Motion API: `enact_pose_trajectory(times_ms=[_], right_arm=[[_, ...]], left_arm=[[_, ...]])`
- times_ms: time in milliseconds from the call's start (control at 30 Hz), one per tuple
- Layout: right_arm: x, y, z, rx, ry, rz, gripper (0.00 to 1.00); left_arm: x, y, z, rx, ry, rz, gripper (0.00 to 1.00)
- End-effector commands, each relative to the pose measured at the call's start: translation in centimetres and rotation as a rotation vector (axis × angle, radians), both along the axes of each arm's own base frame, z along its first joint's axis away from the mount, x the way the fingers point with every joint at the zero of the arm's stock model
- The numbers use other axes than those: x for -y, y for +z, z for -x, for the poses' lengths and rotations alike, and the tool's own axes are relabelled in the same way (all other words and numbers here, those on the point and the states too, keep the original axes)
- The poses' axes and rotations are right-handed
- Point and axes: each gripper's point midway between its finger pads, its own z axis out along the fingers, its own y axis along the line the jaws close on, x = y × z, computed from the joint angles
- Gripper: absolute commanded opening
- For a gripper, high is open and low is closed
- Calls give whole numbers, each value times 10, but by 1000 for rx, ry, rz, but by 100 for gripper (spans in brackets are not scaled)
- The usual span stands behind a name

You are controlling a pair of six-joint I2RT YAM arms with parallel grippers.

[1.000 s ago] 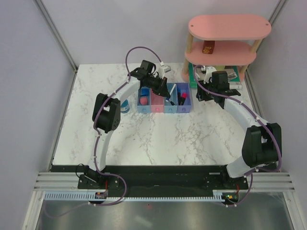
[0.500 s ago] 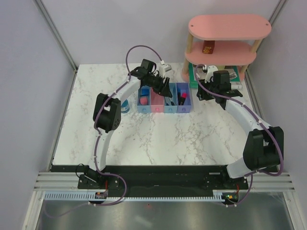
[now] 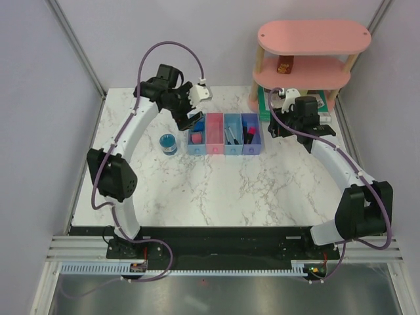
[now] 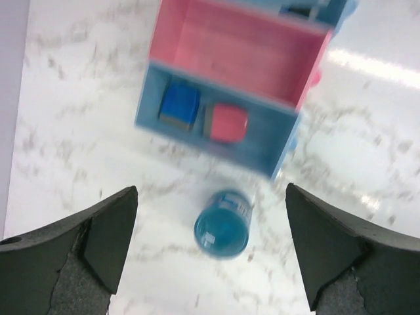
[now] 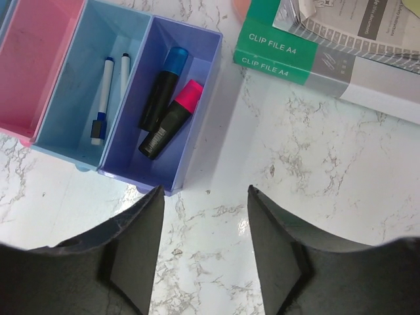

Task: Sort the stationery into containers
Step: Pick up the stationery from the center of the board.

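Marble-patterned counter [image 3: 197, 190] from above. The left arm has swung away from the row of four bins [image 3: 224, 133], which stands near the far edge. The left tool [image 3: 190, 119] now hangs toward the far left corner, just beyond the row's left end. A second ago it was low over the third bin [image 3: 232, 134] with its jaws nearly closed. They have since spread wide, so it probably dropped an item there. A blue tape roll [image 3: 168, 143] sits alone on the counter just left of the row. It is not the only stationery visible outside a bin. The right tool [image 3: 275, 126] hovers by the row's right end, hardly moved.

Left wrist view, slightly blurred. The left tool [image 4: 210, 193] is open to its full width and holds nothing. The tape roll [image 4: 223, 223] lies below and between its fingers. Beyond it, the first blue bin [image 4: 262, 141] holds a blue eraser [image 4: 180, 108] and a pink eraser [image 4: 228, 123] side by side. Nothing shows in the pink bin [image 4: 236, 52].

Right wrist view. The right tool [image 5: 205, 203] is about half open and empty, over bare counter on the near side of the purple bin [image 5: 197, 98]. That bin holds two highlighters [image 5: 167, 98]. The light blue bin beside it holds two pens [image 5: 105, 98]. A green clip-file box [image 5: 282, 59] lies toward the far right corner.

The tape roll looks like the last piece to sort, and the left tool is well placed to reach it.
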Motion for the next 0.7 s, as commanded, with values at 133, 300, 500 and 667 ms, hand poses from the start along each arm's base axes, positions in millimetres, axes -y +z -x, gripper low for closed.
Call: enact_pose_trajectory(times_ms=[133, 300, 500, 667], right_arm=[[-3, 20, 8, 68, 55, 0, 72], [3, 23, 15, 84, 56, 32, 84], [7, 17, 19, 78, 57, 65, 98], [7, 16, 17, 75, 58, 67, 98]], left_arm=[[-130, -75, -3, -82, 16, -431, 100], [-137, -105, -10, -126, -1, -440, 100], [-133, -120, -16, -149, -17, -438, 100], [-135, -129, -10, -164, -62, -459, 100]])
